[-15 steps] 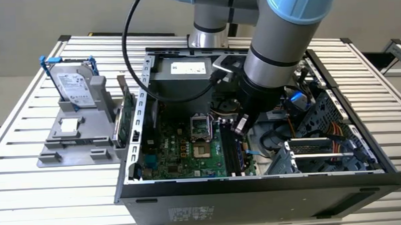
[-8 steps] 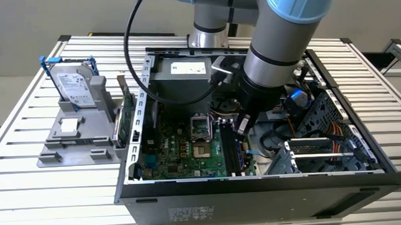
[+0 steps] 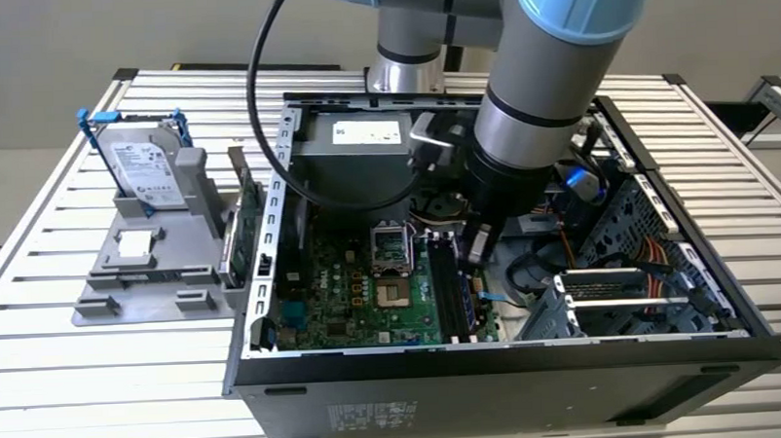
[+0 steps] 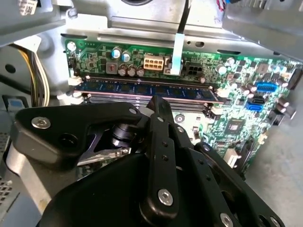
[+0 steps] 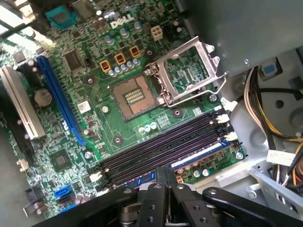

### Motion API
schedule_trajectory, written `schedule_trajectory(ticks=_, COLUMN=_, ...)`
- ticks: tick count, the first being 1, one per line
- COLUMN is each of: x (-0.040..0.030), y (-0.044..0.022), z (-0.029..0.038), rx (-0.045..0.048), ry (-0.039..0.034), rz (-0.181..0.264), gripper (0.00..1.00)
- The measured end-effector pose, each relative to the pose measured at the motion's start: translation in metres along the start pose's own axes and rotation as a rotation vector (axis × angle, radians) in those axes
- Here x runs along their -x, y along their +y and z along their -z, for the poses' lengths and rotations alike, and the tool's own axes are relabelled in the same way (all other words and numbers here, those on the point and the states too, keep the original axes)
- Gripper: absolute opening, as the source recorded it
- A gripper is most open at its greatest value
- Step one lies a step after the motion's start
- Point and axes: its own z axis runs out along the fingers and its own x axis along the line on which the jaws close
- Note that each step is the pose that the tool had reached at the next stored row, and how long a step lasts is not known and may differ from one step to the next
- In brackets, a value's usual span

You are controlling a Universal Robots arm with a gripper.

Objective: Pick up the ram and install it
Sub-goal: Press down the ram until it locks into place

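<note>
The ram [image 4: 142, 90] is a long blue stick with dark chips. It lies along the outermost of the black memory slots [image 5: 156, 151] on the green motherboard [image 3: 347, 298], inside the open computer case [image 3: 500, 371]. In the first wrist view the ram [image 5: 199, 158] shows as a bluish strip beside the empty slots. My gripper [image 3: 473, 250] hangs down into the case right over that slot. Its black fingers are pressed together, and the gripper's tip [image 4: 155, 100] sits at the ram's top edge, near the middle of its length. The same tip of the gripper [image 5: 165, 171] meets the slot row in the first wrist view.
A silver hard drive [image 3: 146, 169] leans in a grey stand [image 3: 146, 276] at the exterior view's left, with a green card [image 3: 242, 234] on edge beside it. The CPU socket [image 5: 135, 94] stands open. Cable bundles [image 5: 265, 118] and a drive cage [image 3: 614, 299] crowd the case's other side.
</note>
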Motion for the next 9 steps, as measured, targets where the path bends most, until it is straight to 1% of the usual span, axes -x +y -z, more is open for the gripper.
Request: schedule_trajectory(ticks=9, x=0.0002, y=0.0001, z=0.0000, rx=-0.0034, ry=0.0041, rz=0.114, gripper=0.00)
